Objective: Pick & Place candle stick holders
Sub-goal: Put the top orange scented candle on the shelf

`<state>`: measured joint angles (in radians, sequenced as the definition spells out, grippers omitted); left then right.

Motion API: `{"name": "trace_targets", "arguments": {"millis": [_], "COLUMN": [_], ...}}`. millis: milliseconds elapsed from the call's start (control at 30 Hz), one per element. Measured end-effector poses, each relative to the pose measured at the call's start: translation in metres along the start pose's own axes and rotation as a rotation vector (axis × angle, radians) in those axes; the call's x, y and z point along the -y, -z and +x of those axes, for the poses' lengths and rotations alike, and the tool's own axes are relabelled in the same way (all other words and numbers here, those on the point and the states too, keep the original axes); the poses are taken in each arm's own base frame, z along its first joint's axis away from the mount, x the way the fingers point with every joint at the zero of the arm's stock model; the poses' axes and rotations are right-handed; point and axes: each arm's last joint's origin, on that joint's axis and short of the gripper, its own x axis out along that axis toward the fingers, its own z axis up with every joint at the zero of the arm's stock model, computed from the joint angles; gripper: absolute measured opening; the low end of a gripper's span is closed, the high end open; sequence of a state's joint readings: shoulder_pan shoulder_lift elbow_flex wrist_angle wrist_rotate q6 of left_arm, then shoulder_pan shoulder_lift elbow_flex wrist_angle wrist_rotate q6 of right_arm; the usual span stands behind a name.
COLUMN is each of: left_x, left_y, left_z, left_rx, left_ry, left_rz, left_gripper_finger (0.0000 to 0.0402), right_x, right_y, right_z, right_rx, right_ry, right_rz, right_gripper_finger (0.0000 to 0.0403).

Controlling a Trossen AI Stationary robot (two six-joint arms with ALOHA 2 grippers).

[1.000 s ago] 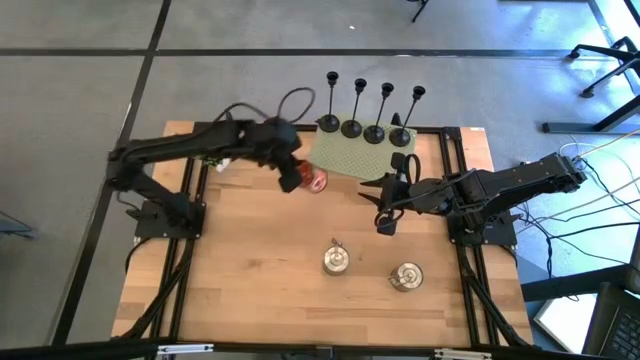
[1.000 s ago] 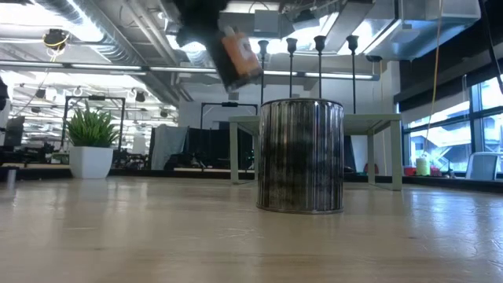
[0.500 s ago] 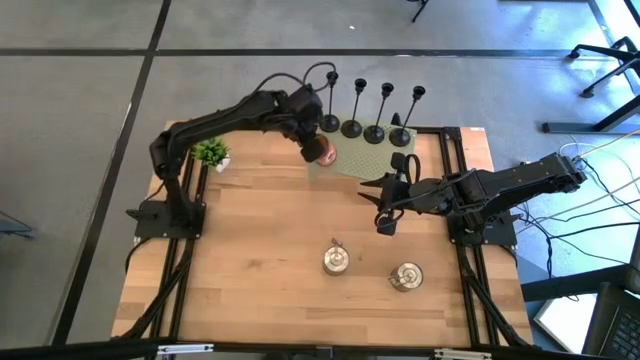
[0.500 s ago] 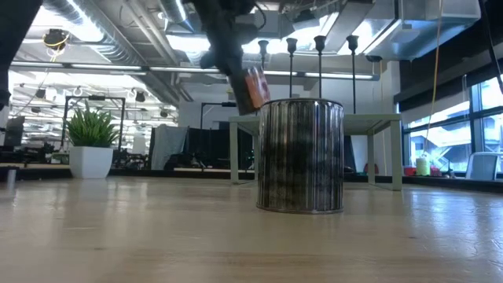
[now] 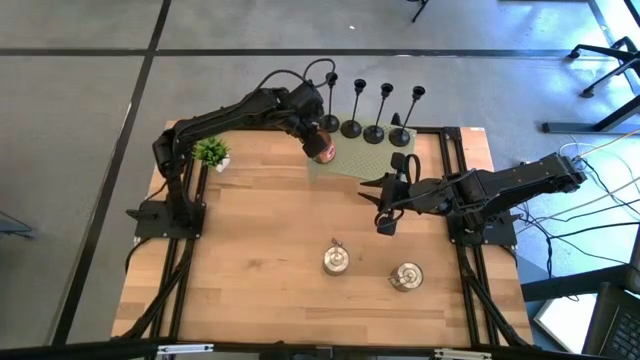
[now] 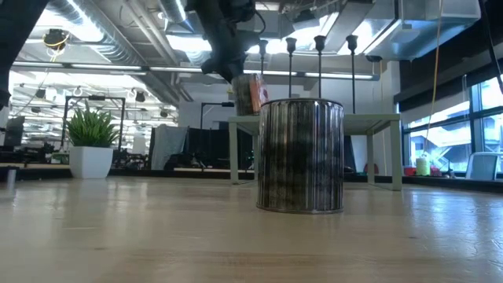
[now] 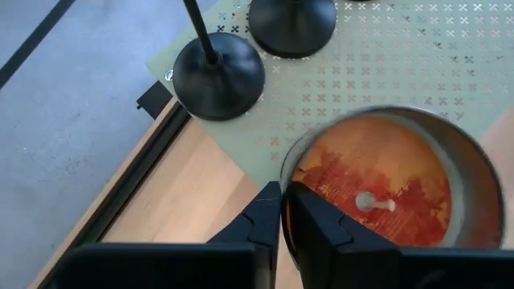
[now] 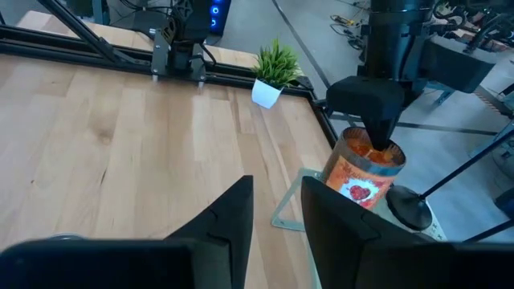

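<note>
Left gripper [image 7: 283, 210] w/ fingers pinched nearly together on the rim of an orange candle jar [image 7: 384, 183], holding it over the green mat [image 5: 352, 157] at the table's [image 5: 260, 260] far edge. It's not gripping a holder.

Holders [image 5: 374, 133]: four black ones standing upright in a row along the mat's far side; nearest base [image 7: 218, 74] is sitting just beside the jar in the left wrist view, another base [image 7: 291, 24] a bit further.

Risk, as I'm judging it: the jar is hanging by a thin rim pinch, so it may be tilting or slipping on set-down; also swinging close to the nearest holder, a nudge to the stem could be tipping it, maybe domino-ing the row.

Right gripper [image 8: 273, 213] waiting mid-table on the right, fingers apart, holding nothing.

Around: small plant [image 5: 211, 153] at far-left edge, two tins [image 5: 336, 261] [image 5: 405, 277] nearer the front, well apart from the mat. One tin [image 6: 300, 155] is blocking the low view of the mat.
</note>
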<state>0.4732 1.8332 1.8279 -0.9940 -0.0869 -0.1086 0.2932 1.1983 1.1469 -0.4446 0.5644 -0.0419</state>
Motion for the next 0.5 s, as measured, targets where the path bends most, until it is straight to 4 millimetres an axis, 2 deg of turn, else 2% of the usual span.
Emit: {"name": "trace_targets", "arguments": {"millis": [500], "left_x": [0.0024], "left_y": [-0.0059], "left_z": [0.0002], "left_rx": [0.061], "left_ry": [0.04], "left_rz": [0.033], "left_gripper_finger": [0.0054], "right_x": [0.0], "right_y": [0.0], "right_z": [0.0], "right_rx": [0.0], "right_ry": [0.0], "right_rz": [0.0], "right_gripper_finger": [0.0111]}}
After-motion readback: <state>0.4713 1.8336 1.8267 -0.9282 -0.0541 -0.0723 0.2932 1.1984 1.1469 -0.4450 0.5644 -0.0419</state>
